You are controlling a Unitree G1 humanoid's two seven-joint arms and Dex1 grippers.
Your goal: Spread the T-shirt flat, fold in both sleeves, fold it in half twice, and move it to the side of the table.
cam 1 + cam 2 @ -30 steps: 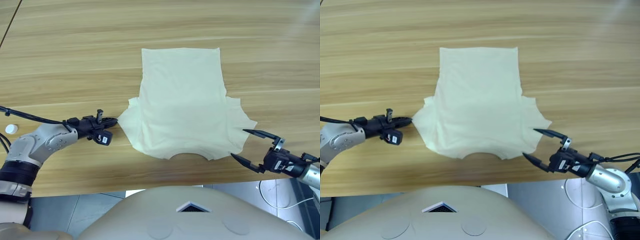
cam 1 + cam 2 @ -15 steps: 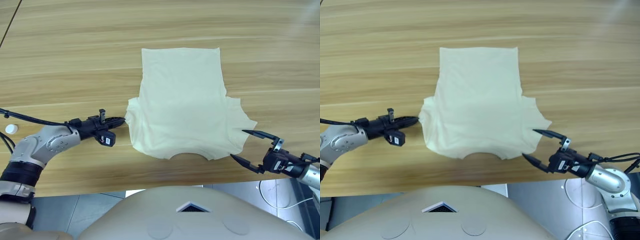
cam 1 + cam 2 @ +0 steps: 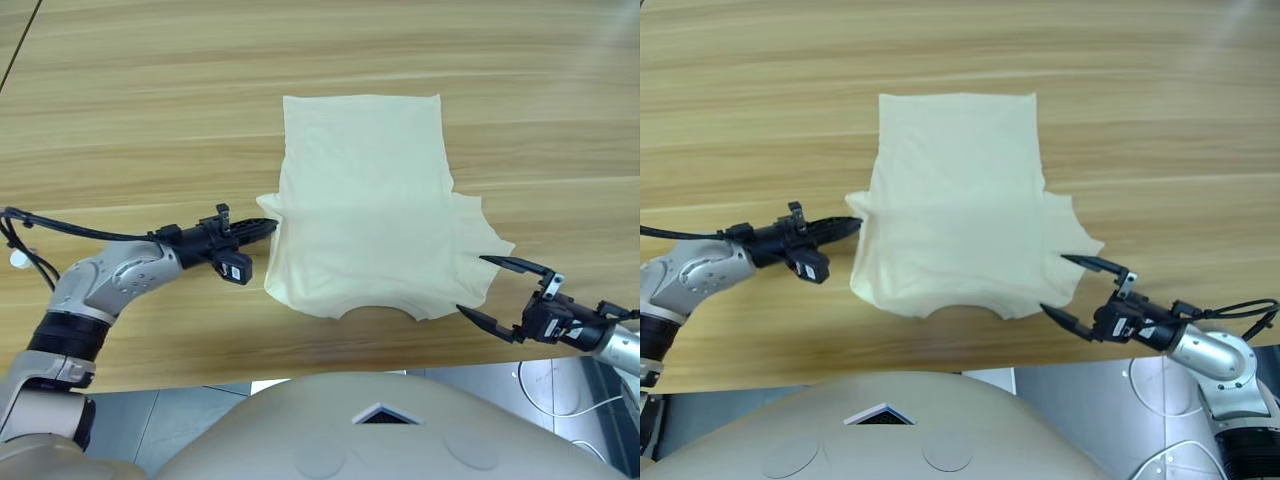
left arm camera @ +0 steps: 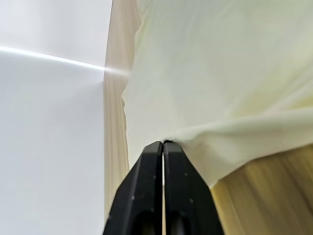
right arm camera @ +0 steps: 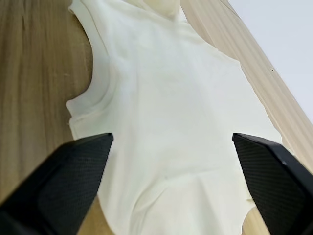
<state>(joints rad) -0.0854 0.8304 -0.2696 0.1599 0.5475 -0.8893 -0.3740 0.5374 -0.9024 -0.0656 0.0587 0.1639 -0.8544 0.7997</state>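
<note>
The tabletop (image 3: 150, 120) is light wood, its grain running side to side. A pale yellow T-shirt (image 3: 365, 200) lies on it near the front edge, collar toward the robot. The shirt's left sleeve is bunched against the body and its right sleeve is spread out. A small white object (image 3: 14, 259) sits far to the left.

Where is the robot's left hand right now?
In the left eye view, the left hand sits low over the table on the robot's left, shut on the left sleeve edge of the T-shirt, right beside the shirt's body.
</note>
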